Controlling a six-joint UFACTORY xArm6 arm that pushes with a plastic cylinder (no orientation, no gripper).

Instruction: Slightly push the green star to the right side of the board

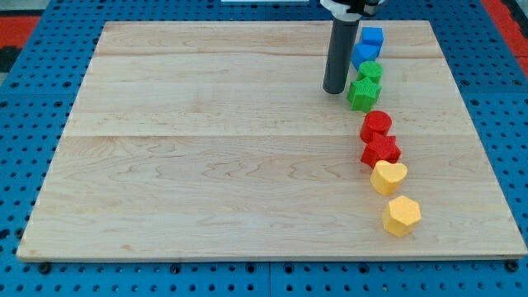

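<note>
The green star [362, 93] lies on the wooden board [206, 165] in the upper right part of the view. My tip [335, 90] stands just to the star's left, touching or nearly touching it. A second green block [371, 72] sits right above the star. The rod rises from the tip to the view's top.
The blocks form a column down the right part of the board: a blue cube [373, 36] and another blue block [365, 54] at the top, a red round block [376, 124], a red star [380, 151], a yellow heart [388, 176] and a yellow hexagon [402, 215] below.
</note>
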